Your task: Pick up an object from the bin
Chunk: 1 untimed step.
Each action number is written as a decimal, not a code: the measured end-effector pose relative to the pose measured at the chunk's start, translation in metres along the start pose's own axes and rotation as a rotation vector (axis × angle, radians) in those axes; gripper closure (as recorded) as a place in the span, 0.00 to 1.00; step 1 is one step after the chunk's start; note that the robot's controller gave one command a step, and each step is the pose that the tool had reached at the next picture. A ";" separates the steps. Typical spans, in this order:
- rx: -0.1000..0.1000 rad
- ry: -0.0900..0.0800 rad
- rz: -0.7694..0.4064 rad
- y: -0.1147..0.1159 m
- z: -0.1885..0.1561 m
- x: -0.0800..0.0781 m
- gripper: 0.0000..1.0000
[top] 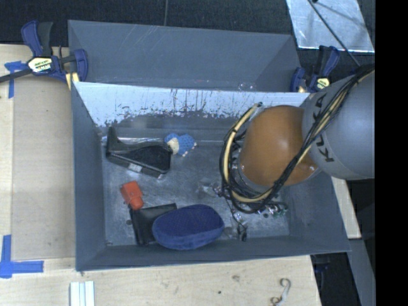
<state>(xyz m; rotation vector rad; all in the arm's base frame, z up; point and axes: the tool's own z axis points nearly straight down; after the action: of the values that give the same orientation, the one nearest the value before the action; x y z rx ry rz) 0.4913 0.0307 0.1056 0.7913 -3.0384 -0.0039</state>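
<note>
My gripper (241, 225) pokes out below the arm's orange cover, low over the bin floor at the front right. It stands just right of a dark blue oval pad (188, 227), which lies at the front on a black flat piece (144, 218). A small orange-red cylinder (132, 195) rests left of the pad. Nothing shows in the gripper.
A black tool in clear wrapping (137, 152) lies at the back left of the floor. A small blue and cream thing (180, 143) sits beside it. The arm with its orange cover and cables covers the bin's right side.
</note>
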 end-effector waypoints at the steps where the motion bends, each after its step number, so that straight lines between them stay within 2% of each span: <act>1: 0.005 -0.008 0.078 0.011 0.036 -0.002 0.00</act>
<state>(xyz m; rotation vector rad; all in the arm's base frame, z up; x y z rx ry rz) 0.4878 0.0411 0.0698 0.6743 -3.0755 0.0008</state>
